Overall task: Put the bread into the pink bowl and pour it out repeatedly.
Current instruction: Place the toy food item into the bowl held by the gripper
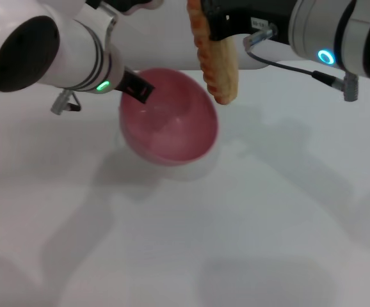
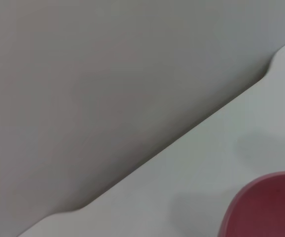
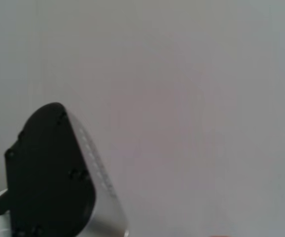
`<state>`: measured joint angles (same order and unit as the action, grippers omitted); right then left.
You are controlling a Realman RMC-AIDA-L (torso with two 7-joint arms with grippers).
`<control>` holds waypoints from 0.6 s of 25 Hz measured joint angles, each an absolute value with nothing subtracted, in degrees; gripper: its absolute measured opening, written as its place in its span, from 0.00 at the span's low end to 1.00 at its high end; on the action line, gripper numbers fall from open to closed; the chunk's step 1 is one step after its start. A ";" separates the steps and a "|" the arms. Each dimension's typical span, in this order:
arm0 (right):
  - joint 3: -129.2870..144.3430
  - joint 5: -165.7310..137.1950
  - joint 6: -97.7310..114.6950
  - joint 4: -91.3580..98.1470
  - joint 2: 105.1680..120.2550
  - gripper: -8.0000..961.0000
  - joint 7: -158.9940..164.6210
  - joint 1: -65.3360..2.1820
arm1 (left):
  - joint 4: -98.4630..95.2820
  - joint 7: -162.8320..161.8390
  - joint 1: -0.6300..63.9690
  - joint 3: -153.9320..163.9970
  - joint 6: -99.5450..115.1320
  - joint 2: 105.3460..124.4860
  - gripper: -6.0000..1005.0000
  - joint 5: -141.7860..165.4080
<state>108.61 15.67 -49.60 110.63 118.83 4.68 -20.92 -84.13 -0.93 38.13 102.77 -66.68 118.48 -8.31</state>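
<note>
Now the right gripper point(image 1: 205, 14) pinches the bread point(image 1: 216, 61) and hangs it just above the empty pink bowl's point(image 1: 169, 121) far edge, while the left gripper point(image 1: 137, 86) pinches the tipped bowl's rim, so dropping and pouring are not done yet.

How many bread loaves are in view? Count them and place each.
1. The bread hangs on end from the right claw, above the far rim of the pink bowl, which the left claw grips. No other loaf shows.
</note>
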 joint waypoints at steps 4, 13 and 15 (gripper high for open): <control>110.03 15.66 -47.40 108.95 118.94 0.04 4.71 -20.84 | -84.26 -0.62 38.32 103.19 -66.01 118.48 0.06 -9.20; 114.67 10.89 -37.26 104.22 119.02 0.09 1.09 -17.44 | -84.30 -0.61 38.64 102.76 -65.88 118.38 0.06 -9.28; 115.01 10.01 -34.11 102.85 119.09 0.18 1.09 -16.70 | -84.29 -0.61 38.66 102.75 -65.85 118.38 0.06 -9.29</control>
<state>115.01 10.01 -34.11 102.85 119.09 1.09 -16.70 -84.29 -0.61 38.66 102.75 -65.85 118.38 -9.29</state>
